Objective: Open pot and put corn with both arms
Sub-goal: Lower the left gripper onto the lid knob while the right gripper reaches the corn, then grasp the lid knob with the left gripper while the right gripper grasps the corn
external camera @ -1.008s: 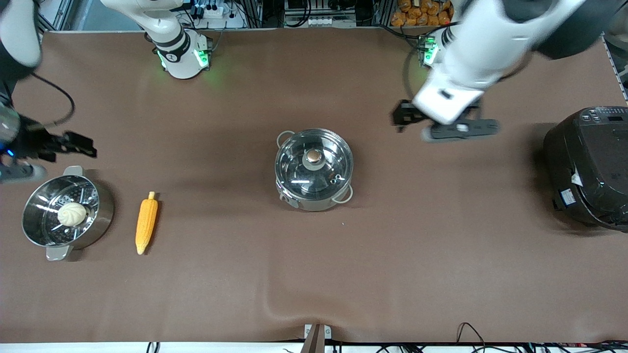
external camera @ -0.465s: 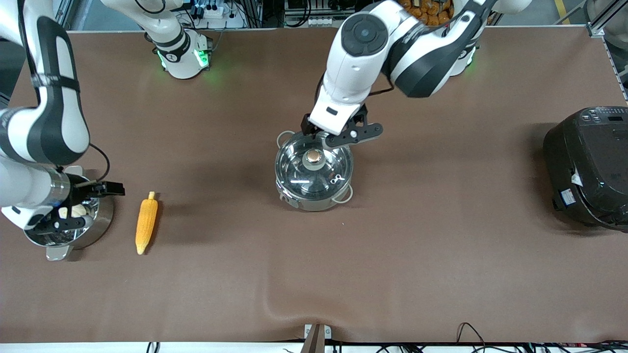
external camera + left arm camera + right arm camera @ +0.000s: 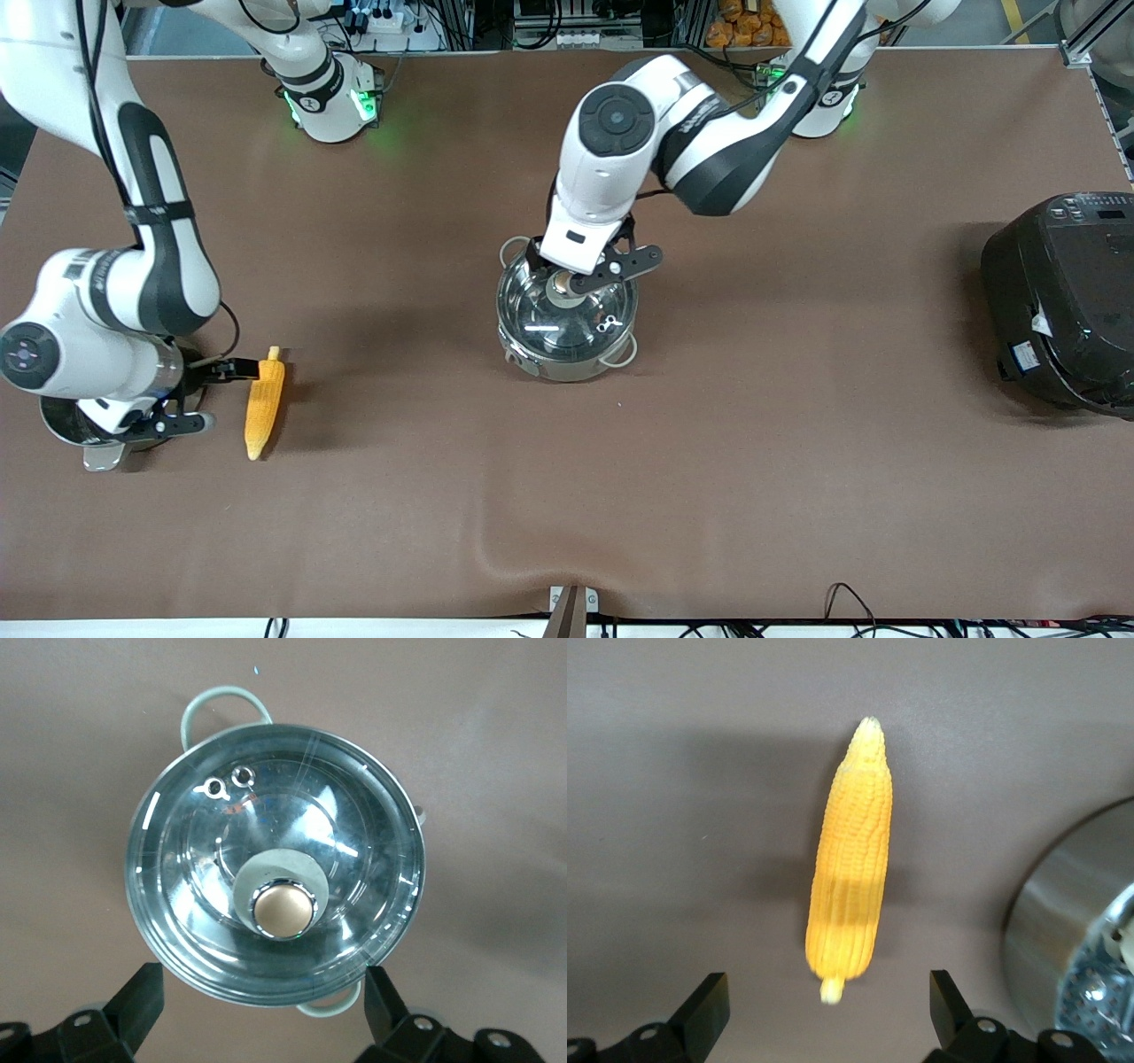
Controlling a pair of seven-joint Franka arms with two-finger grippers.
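Note:
The steel pot (image 3: 567, 328) stands mid-table with its glass lid (image 3: 275, 859) on. The copper knob (image 3: 283, 908) shows in the left wrist view. My left gripper (image 3: 572, 275) hangs open well above the lid, touching nothing; in its wrist view (image 3: 263, 1005) the fingers (image 3: 142, 1001) straddle the pot's rim from above. The corn (image 3: 265, 403) lies on the mat toward the right arm's end. My right gripper (image 3: 211, 396) is open and empty, still well above the table near the corn, between it and the steamer pot. In the right wrist view (image 3: 826, 1010) the corn (image 3: 852, 859) points its pale stub at the gap between the fingers.
The steel steamer pot (image 3: 99, 452) sits beside the corn at the right arm's end, mostly hidden under the right arm; its wall shows in the right wrist view (image 3: 1063, 921). A big black rice cooker (image 3: 1059, 301) stands at the left arm's end.
The left arm swung from near the rice cooker to over the pot's lid and came lower. The right arm moved from over the steamer pot to beside the corn.

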